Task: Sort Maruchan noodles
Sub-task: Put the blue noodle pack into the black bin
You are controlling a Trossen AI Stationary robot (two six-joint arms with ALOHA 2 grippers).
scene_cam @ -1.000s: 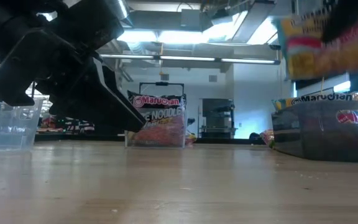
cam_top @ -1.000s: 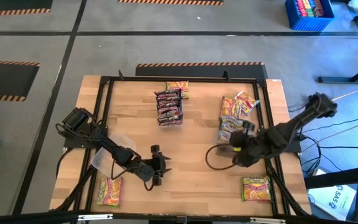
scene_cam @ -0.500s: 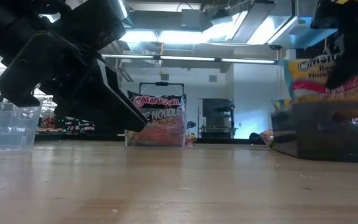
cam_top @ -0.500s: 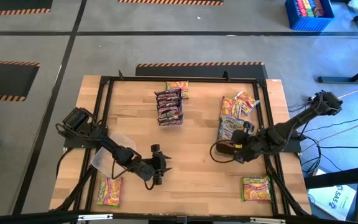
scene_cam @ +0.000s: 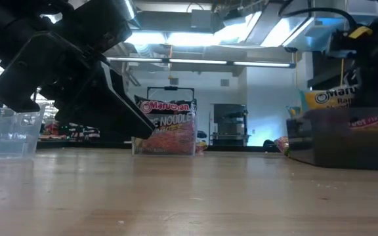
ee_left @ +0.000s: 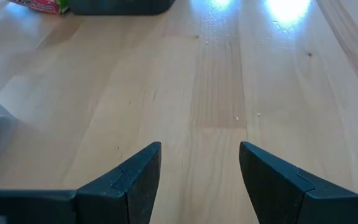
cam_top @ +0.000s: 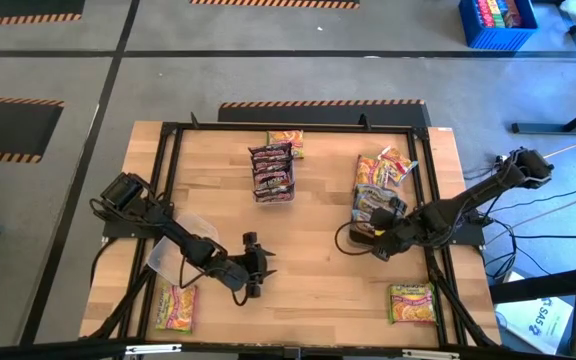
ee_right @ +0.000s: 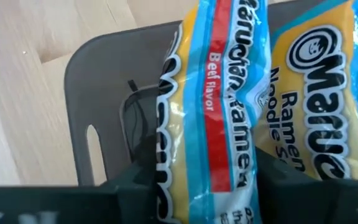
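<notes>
Two dark jointed arms, black cables

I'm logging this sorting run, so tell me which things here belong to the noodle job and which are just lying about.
Part of the job:
- beef packet in the right gripper, over the dark bin
- maroon packets
- loose packets at the front left and front right
- left gripper, open and empty

Just lying about:
- blue crate on the floor
- cables
</notes>
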